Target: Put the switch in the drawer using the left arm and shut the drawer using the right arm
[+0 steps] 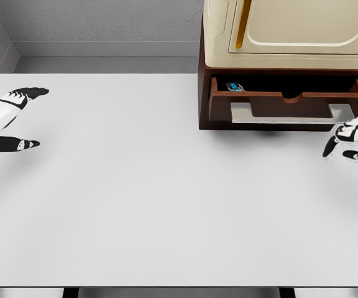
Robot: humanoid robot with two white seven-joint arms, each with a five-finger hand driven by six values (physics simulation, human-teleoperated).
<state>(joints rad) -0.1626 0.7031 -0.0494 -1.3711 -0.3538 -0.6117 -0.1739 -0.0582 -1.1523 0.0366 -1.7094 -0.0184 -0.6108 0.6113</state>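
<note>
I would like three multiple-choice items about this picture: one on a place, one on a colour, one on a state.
1. Where is the switch?
A. in the drawer's back left corner
B. on the table
C. in the left hand

2. What colour is the drawer front?
A. white
B. reddish brown
C. green

3. The drawer is:
A. shut
B. pulled open
C. lying on the table

Key: 1 A, the small dark item lies inside at the back left. 2 B, the wood panel behind the pale handle is brown. 3 B, its inside shows.

The small dark switch [234,87], seemingly blue-tipped, lies inside the open brown drawer [289,104], near its back left corner
</note>
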